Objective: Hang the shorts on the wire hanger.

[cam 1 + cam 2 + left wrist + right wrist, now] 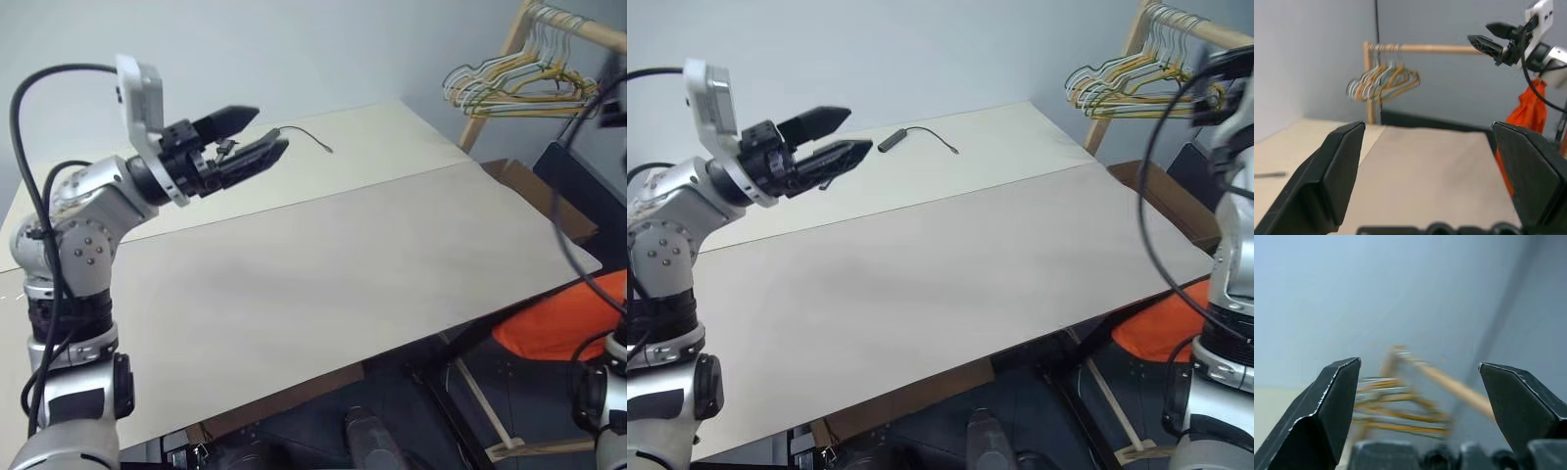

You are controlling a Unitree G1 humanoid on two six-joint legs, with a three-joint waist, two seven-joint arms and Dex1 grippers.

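Both claws empty, fingers apart.
Left claw (pixel 838 137) raised above the desk (pixel 950 264); right claw (pixel 1488 39) raised near the hanger rack (pixel 1400 49); shorts (pixel 568 318) hang beside the desk edge.

One table (pixel 323 284) fills the middle of the frame, its top made of two boards. One thin black cable (pixel 921 134) lies at upper centre. One wooden rack (pixel 514 44) stands at upper right, carrying one bunch of hangers (pixel 514 86), too tangled to count. One orange pair of shorts (pixel 563 318) sits at lower right. Two grippers: left (pixel 257 135), right (pixel 1488 36).
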